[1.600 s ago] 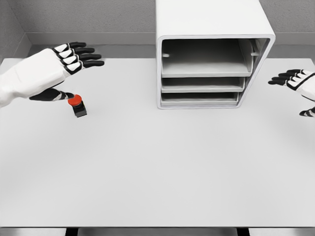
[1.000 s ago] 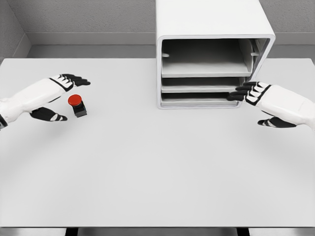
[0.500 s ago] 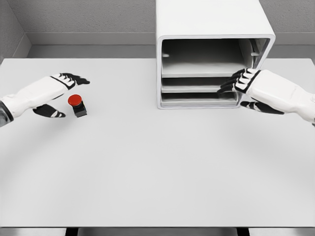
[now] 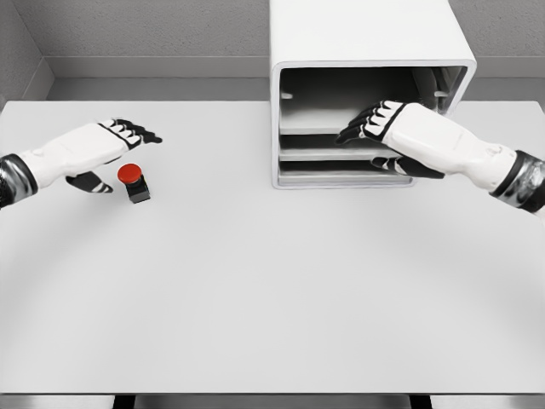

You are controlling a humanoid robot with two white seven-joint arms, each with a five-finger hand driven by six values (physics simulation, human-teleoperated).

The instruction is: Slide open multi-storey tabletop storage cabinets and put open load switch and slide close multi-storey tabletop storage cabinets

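Note:
The load switch (image 4: pixel 132 181), a small black box with a red round button, stands on the table at the left. My left hand (image 4: pixel 102 149) hovers just left of and above it, fingers spread, holding nothing. The white multi-storey cabinet (image 4: pixel 366 51) stands at the back centre-right with three shelves showing. My right hand (image 4: pixel 375 128) reaches across its front, fingers (image 4: pixel 358 126) extended over the edge of the top shelf and thumb by the middle shelf (image 4: pixel 341 153). It grips nothing that I can see.
The grey table (image 4: pixel 255 281) spreads wide in front of the cabinet. A grey wall runs behind the table's far edge.
My right hand has moved left and up, from the cabinet's right side to the front of the top shelf. My left hand has drifted slightly up beside the switch.

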